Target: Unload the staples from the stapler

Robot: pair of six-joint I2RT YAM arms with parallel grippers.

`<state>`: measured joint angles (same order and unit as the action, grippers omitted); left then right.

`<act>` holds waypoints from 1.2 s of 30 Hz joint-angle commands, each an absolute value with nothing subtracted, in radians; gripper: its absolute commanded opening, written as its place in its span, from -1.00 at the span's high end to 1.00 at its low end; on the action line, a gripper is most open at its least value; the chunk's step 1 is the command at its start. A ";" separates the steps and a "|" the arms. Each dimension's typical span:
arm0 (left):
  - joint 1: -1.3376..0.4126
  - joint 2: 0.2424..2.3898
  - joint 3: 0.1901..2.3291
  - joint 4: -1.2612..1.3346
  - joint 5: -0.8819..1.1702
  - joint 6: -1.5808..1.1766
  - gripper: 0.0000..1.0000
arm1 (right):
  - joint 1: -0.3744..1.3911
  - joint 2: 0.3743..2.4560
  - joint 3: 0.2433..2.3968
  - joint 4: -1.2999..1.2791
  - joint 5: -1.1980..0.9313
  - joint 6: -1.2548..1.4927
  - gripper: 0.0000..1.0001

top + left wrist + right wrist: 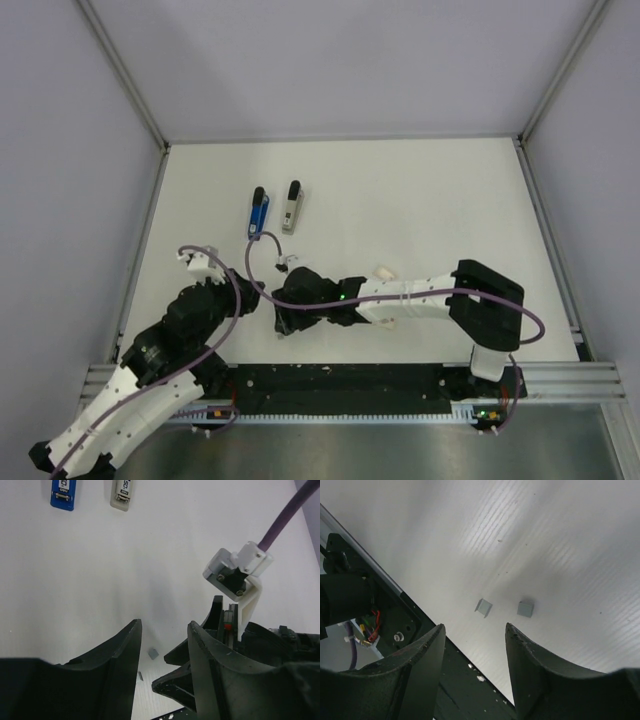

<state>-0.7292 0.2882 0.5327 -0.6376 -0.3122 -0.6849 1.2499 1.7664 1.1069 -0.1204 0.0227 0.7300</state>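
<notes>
White table (420, 200) boxed by plain pale grey walls (350, 60), metal corner posts (125, 70), even diffuse light.

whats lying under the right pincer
Two small grey staple pieces lie on the white table below the open right pincer. Anything beneath its dark fingers is covered.

The top external camera looks down on the whole counter (420, 200). Both wrist cameras sit low and close, sharing the staple fragments (525, 609).
</notes>
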 commanded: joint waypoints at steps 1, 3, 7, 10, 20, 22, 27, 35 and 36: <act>-0.733 0.236 0.581 -0.647 -0.331 -0.664 0.06 | 1.301 1.830 1.199 -0.139 0.051 0.801 -0.03; -0.733 0.218 0.589 -0.650 -0.342 -0.655 0.07 | 1.318 1.854 1.224 -0.159 0.054 0.822 -0.03; -0.733 0.190 0.630 -0.664 -0.356 -0.602 0.09 | 1.339 1.897 1.247 -0.192 0.075 0.870 -0.03; -0.733 0.176 0.663 -0.676 -0.376 -0.532 0.07 | 1.353 1.920 1.261 -0.210 0.090 0.908 -0.03; -0.733 0.094 0.637 -0.646 -0.367 -0.491 0.00 | 1.388 2.016 1.394 -0.359 0.232 0.937 -0.03; -0.733 0.086 0.630 -0.638 -0.359 -0.486 0.00 | 1.393 2.028 1.411 -0.386 0.256 0.942 -0.03; -0.736 0.081 0.632 -0.640 -0.347 -0.488 0.00 | 1.401 2.043 1.436 -0.440 0.311 0.948 -0.02; -0.738 0.060 0.629 -0.635 -0.339 -0.488 -0.01 | 1.404 2.083 1.483 -0.480 0.336 0.948 0.00; -0.738 0.057 0.627 -0.635 -0.339 -0.488 -0.01 | 1.405 2.092 1.491 -0.483 0.334 0.948 0.01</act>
